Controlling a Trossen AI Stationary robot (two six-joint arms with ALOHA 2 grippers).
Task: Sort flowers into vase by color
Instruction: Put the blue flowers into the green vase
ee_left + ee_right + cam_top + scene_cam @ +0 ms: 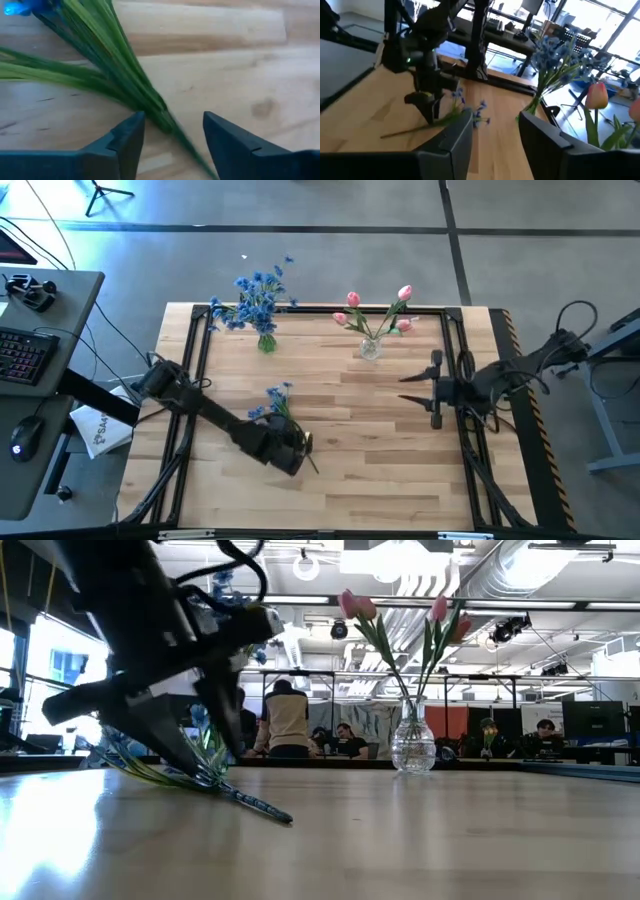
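One blue flower lies flat on the wooden table, blossoms toward the far edge and its thin green stem toward the near edge. My left gripper is open and slants down over the stem's lower part, one finger on each side of it and apart from it. At the far edge, a bunch of blue flowers stands in one vase and pink tulips stand in a glass vase. My right gripper hangs open and empty above the table's right side.
Black frame rails run along the table's left, right and far edges. A desk with a keyboard stands left of the table. Bare wood lies between the two arms. People sit in the room beyond the table.
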